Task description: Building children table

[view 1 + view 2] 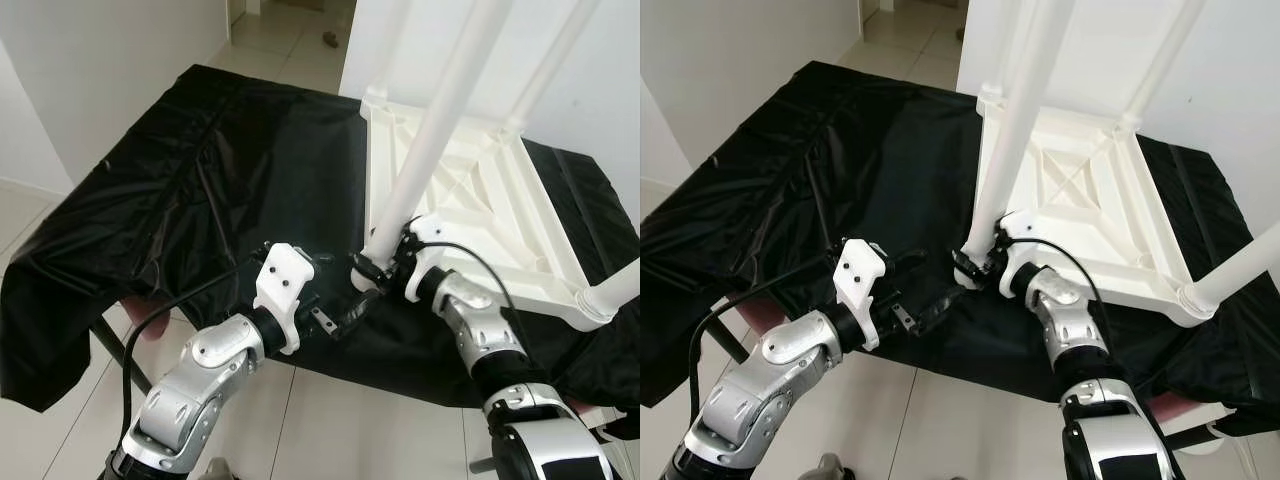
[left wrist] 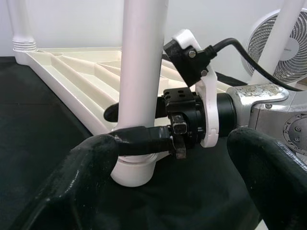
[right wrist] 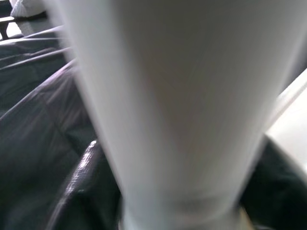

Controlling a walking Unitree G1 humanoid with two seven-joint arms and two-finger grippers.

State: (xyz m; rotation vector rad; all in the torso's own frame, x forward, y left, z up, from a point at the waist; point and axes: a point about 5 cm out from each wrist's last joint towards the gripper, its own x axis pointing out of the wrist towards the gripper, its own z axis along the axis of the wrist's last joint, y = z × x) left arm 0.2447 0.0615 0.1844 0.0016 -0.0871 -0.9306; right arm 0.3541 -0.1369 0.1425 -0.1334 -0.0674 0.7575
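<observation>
Fitting a leg: the right gripper [image 1: 375, 268] has its jaws clamped on the near table leg [image 1: 440, 120] just above its socket in the upturned tabletop [image 1: 500, 215]; the left gripper [image 1: 345, 315] waits just beside with jaws apart. Next, the leg likely needs twisting or pressing home.

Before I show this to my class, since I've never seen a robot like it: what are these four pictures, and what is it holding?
A humanoid robot with two silver arms is assembling a white plastic children's table, lying upside down on a black cloth. The two wide pictures come from cameras on its head; the two close ones from its wrists. The right gripper is clamped round the base of the nearest table leg. The left gripper is open beside it, holding nothing. In the left wrist view a fan stands behind.
</observation>
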